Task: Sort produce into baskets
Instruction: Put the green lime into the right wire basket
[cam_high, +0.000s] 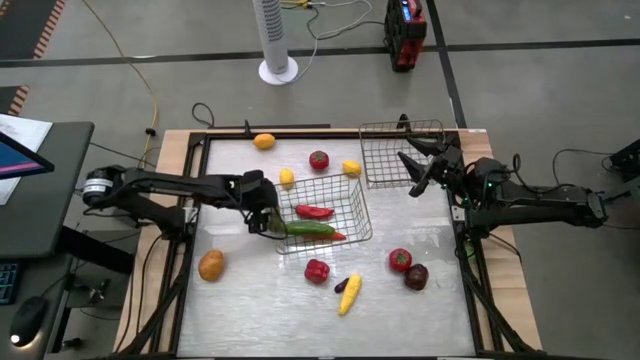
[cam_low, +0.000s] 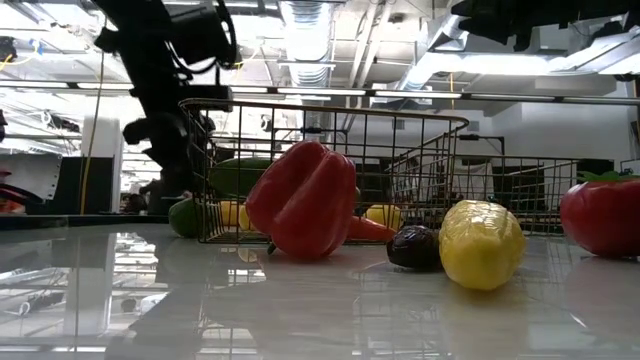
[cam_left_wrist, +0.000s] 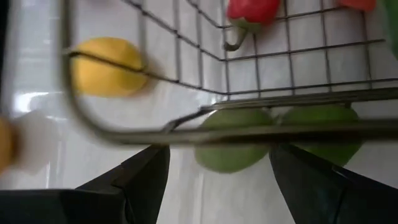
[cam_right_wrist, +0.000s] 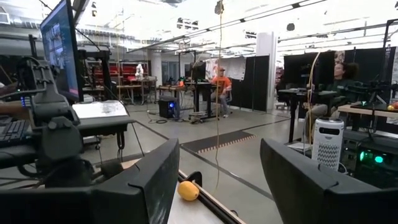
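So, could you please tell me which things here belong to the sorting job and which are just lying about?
Job: centre basket; right basket; green cucumber at the open left tool; red pepper; corn; lemon.

Lying about: white tower fan; red device; monitor.

Grey concrete floor (cam_high: 520, 90), white tower fan (cam_high: 277, 40), desks, dark partitions (cam_right_wrist: 255, 81), ceiling lights.

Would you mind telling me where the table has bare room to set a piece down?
Bare: the table's near-left corner, below the orange piece; also the strip below the right basket. Crowded: near right, around the corn and red pieces.
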